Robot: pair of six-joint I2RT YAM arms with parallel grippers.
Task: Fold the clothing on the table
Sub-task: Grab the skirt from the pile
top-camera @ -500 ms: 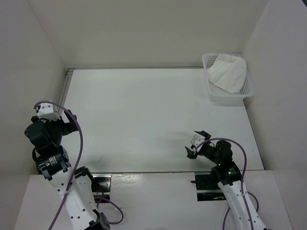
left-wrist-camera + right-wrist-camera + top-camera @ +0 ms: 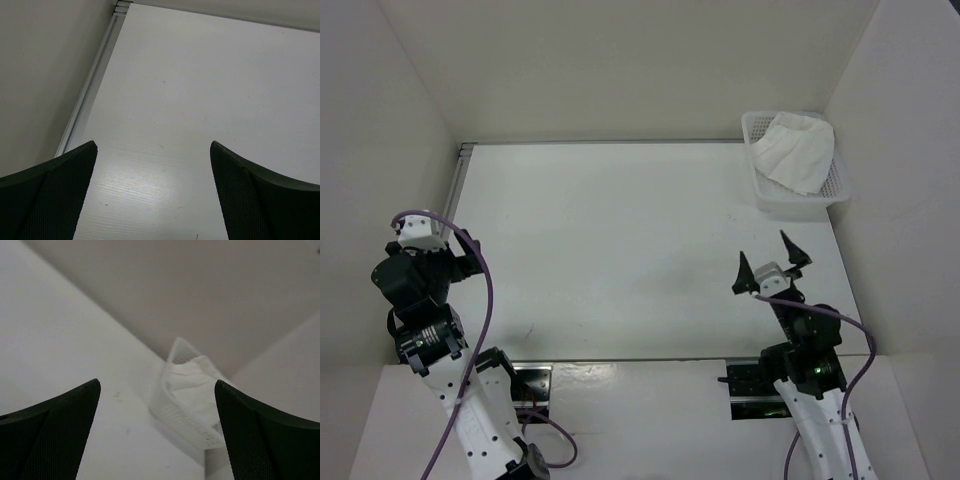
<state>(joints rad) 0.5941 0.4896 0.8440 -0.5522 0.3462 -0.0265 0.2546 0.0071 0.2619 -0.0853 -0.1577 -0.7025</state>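
Two empty, wide-open grippers, left gripper (image 2: 467, 252) lower left and right gripper (image 2: 766, 252) lower right, while the skirt (image 2: 794, 150) sits crumpled in the basket (image 2: 839, 186) upper right; probably thin, light and floppy, so I'd pinch a raised top fold.

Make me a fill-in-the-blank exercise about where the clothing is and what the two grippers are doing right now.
1. The white clothing lies bunched inside a perforated plastic ____ at the far right corner of the table.
2. The right gripper holds nothing, and its jaws are ____.
3. The left gripper, also empty, is over the table near its ____ edge.

Missing words: basket; open; left.
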